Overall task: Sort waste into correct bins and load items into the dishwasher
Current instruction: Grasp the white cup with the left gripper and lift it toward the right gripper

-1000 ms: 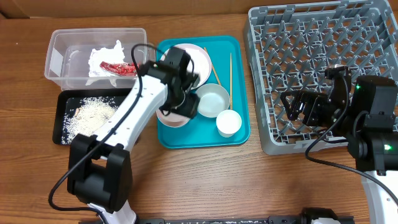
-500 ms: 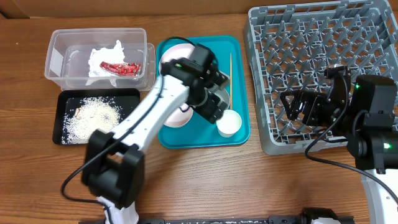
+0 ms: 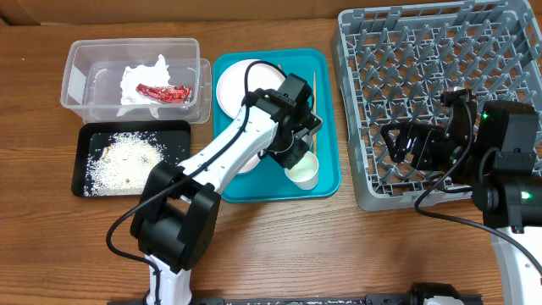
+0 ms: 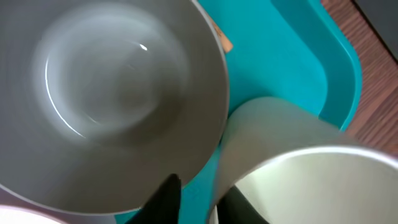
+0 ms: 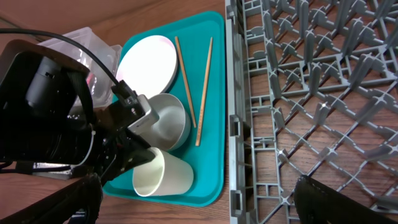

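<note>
The small white cup [image 3: 305,174] leans tilted on the teal tray [image 3: 326,188], next to the grey-blue bowl [image 4: 118,93]. My left gripper [image 3: 294,158] is still closing on the cup's rim, one finger inside the cup [image 4: 298,168] and the other finger [image 4: 166,198] outside it. In the right wrist view the cup [image 5: 165,177] lies almost on its side. A pale plate [image 3: 241,85] and two chopsticks [image 3: 314,93] rest at the tray's far end. My right gripper [image 3: 406,146] hangs open and empty over the front left of the grey rack [image 3: 440,76].
The clear tub [image 3: 85,76] at the far left holds the white napkin [image 3: 144,76] and the red wrapper [image 3: 163,91]. In front of it, the black tray [image 3: 80,178] holds rice scraps [image 3: 127,157]. The rack's wall [image 5: 233,124] runs beside the teal tray.
My left arm swung right from the plates and bowl to the cup, and its jaws narrowed onto the rim. The cup has tipped over from upright. The right arm has not moved.
</note>
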Action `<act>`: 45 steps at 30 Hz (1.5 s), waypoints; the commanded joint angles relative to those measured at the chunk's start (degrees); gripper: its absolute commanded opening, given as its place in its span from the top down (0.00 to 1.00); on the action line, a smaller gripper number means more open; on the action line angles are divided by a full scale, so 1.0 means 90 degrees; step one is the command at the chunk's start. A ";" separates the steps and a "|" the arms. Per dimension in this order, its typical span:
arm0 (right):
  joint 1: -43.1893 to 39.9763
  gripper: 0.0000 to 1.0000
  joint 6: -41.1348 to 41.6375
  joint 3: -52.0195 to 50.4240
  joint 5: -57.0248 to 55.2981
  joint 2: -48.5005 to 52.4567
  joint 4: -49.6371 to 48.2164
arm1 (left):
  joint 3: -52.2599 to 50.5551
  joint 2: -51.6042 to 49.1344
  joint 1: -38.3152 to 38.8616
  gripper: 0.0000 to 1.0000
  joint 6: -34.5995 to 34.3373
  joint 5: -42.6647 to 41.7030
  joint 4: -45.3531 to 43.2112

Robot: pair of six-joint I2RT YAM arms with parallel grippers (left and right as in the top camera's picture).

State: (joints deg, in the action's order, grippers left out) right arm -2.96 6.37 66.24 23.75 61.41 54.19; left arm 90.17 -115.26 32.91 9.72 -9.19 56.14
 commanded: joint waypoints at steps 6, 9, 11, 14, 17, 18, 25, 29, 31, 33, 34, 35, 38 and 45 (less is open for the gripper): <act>-0.0024 0.00 0.0010 0.0153 0.0041 0.0002 -0.0010 | 0.0398 -0.0058 -0.0017 0.96 -0.0087 -0.0704 0.0109; -0.0024 0.00 0.0012 0.0153 0.0046 0.0002 -0.0010 | 0.0848 -0.0051 -0.0080 0.96 -0.0134 -0.1202 0.0583; -0.0024 0.00 0.0017 0.0153 0.0163 0.0002 -0.0010 | 0.1273 -0.0049 -0.0194 0.96 -0.0131 -0.1409 0.1056; -0.0024 0.00 0.0204 0.0148 0.0614 0.0032 -0.0053 | 0.2008 -0.0049 -0.0549 0.96 -0.0124 -0.1819 0.1938; -0.0024 0.00 0.0323 0.0148 0.1299 0.0185 -0.0243 | 0.2494 -0.0049 -0.1030 0.96 0.0032 -0.2786 0.2494; -0.0024 0.00 0.0323 0.0148 0.1615 0.0277 -0.0345 | 0.2584 -0.0049 -0.1205 0.96 0.0158 -0.3286 0.2606; 0.0109 0.01 0.0367 0.0148 0.3660 0.1064 -0.1428 | 0.2579 -0.0051 -0.2346 0.96 0.0974 -0.7057 0.2866; 0.0338 0.03 0.0988 0.0148 0.4063 0.1433 -0.2419 | 0.2574 -0.0051 -0.2552 0.96 0.1117 -0.7939 0.2977; 0.0525 0.04 0.1231 0.0148 0.4063 0.1557 -0.2883 | 0.2574 -0.0051 -0.2552 0.96 0.1117 -0.8177 0.2973; 0.0755 0.04 0.1452 0.0148 0.4063 0.1639 -0.3366 | 0.2574 -0.0051 -0.2552 0.96 0.1117 -0.8429 0.2968; 0.0857 0.04 0.1530 0.0148 0.4063 0.1659 -0.3565 | 0.2574 -0.0051 -0.2552 0.96 0.1117 -0.8536 0.2970; 0.0959 0.04 0.1600 0.0148 0.4061 0.1668 -0.3750 | 0.2574 -0.0051 -0.2552 0.96 0.1117 -0.8663 0.2970; 0.1217 0.05 0.1700 0.0148 0.4063 0.1668 -0.4294 | 0.2574 -0.0051 -0.2555 0.96 0.1117 -0.8961 0.2946; 0.1445 0.10 0.2210 0.0148 0.4039 0.1671 -0.5255 | 0.2574 -0.0051 -0.2523 0.96 0.0959 -0.9049 0.2992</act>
State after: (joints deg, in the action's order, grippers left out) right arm 9.52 23.46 66.28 59.94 76.55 8.14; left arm 112.86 -115.46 9.76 18.20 -86.80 82.81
